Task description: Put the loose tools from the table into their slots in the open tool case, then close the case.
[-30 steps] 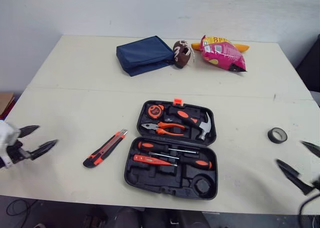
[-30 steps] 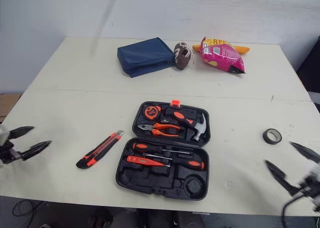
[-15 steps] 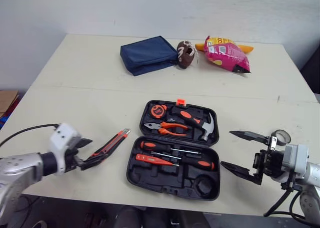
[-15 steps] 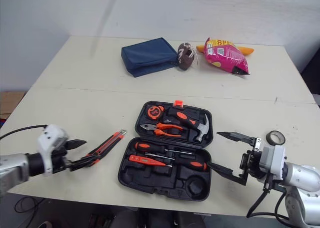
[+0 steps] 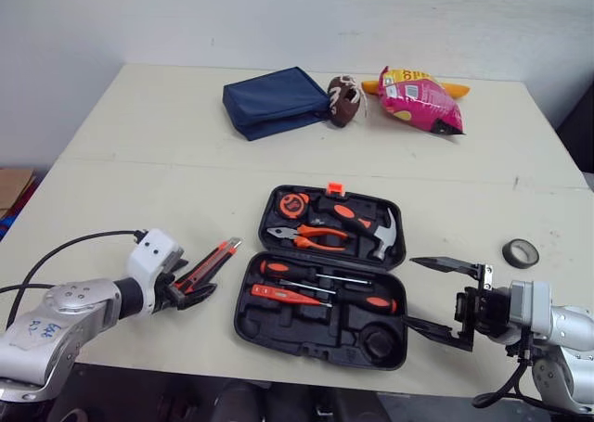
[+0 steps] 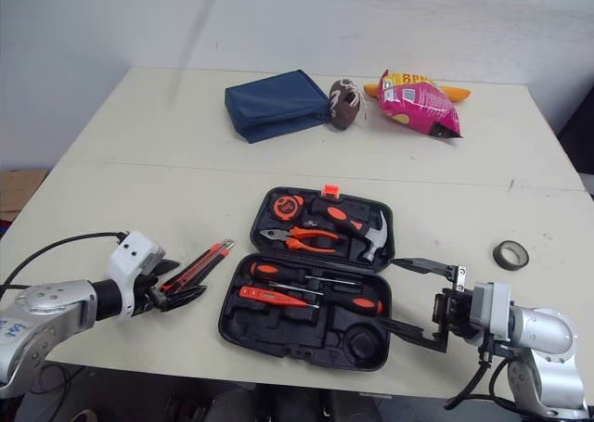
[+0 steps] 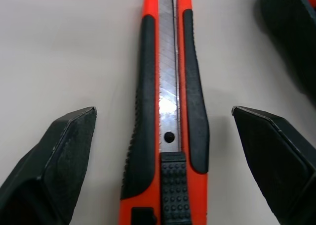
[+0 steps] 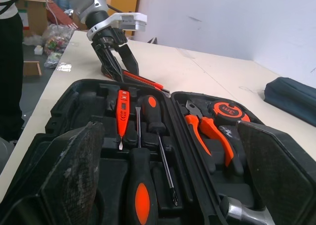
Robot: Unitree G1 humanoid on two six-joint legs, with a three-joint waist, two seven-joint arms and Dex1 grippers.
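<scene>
The open black tool case [image 5: 299, 326] lies near the table's front edge. It holds a tape measure, pliers, a hammer [image 5: 375, 234], screwdrivers and an orange tester [image 5: 283, 296]. A red-and-black utility knife [image 5: 210, 262] lies loose just left of the case. My left gripper [image 5: 193, 283] is open, its fingers straddling the knife's rear end [image 7: 165, 151] without closing on it. My right gripper [image 5: 409, 291] is open at the case's right edge, looking into the case [image 8: 98, 104]. A black tape roll [image 5: 521, 251] lies loose at the right.
At the back of the table lie a blue pouch [image 5: 274, 100], a small brown shoe [image 5: 343, 100] and a pink snack bag [image 5: 418, 97]. A round empty slot [image 5: 376, 341] sits in the case's front right corner. The table's front edge runs close under both arms.
Both arms came in from the table's sides. The left gripper slid forward until its fingers flank the knife's rear end. The right gripper moved left to the case's right edge.
</scene>
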